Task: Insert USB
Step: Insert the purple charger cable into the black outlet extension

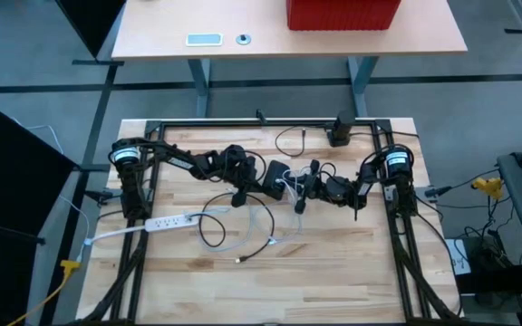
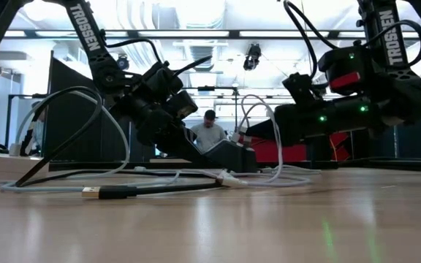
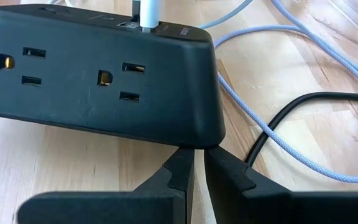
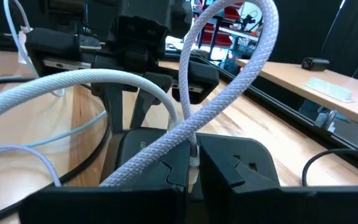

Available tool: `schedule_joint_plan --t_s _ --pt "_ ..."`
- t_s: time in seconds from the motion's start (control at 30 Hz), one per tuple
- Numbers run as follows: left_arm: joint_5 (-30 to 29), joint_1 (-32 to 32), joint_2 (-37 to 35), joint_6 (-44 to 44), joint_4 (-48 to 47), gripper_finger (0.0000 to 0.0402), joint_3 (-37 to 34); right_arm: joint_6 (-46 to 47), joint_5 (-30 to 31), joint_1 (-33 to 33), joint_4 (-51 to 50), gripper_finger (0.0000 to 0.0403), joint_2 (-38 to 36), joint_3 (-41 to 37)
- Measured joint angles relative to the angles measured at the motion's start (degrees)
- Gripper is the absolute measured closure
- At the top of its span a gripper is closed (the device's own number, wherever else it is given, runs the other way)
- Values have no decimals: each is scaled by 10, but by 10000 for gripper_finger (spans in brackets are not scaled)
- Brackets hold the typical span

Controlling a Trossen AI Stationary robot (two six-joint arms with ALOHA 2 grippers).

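Starting at the worktop's left edge: white power strip (image 1: 157, 222) lies there, nr the left arm's base, not in play. Left gripper (image 3: 199, 171) is mid-worktop, jaws narrowed to a slit at the lower edge of the black power hub (image 3: 98, 87); looks like it's bracing or pinching that edge, though an actual hold can't be confirmed. Hub sits slightly tilted, its outlet face twd the left wrist cam, USB ports on its top face. A white plug (image 3: 149, 14) stands upright in one top port, so the insertion axis runs vertical, straight down into the hub top. Right gripper (image 4: 193, 163) is just beside the hub on its right side, pinched shut on the white braided cable (image 4: 229, 93) right at the connector end; cable loops up & away behind it. Right arm is the one doing the insert, left is nearer the hub body. Judgement: plug looks seated or nearly so; a further downward press may remain. A loose black cable w/ a gold USB tip (image 2: 93, 193) lies twd the front edge, untouched. No containers on the worktop.
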Motion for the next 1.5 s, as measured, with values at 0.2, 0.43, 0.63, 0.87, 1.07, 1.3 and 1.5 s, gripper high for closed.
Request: schedule_joint_plan --t_s 0.2,0.43,0.63,0.87,1.07,1.3,1.5 --pt "0 0 0 0 0 377 0 -9 -2 -3 3 394 -1 2" --pt "0 0 0 0 0 377 0 -1 -45 -27 4 394 -1 2" --pt "0 0 0 0 0 377 0 14 -75 -38 5 394 2 6" --pt "0 0 0 0 -1 377 0 25 -75 -37 6 394 10 5" --pt "0 0 0 0 -1 377 0 15 -75 -37 5 394 10 5" --pt "0 0 0 0 -2 377 0 -2 -81 -38 4 394 10 10" --pt "0 0 0 0 -3 377 0 -12 -92 -41 4 394 10 12"
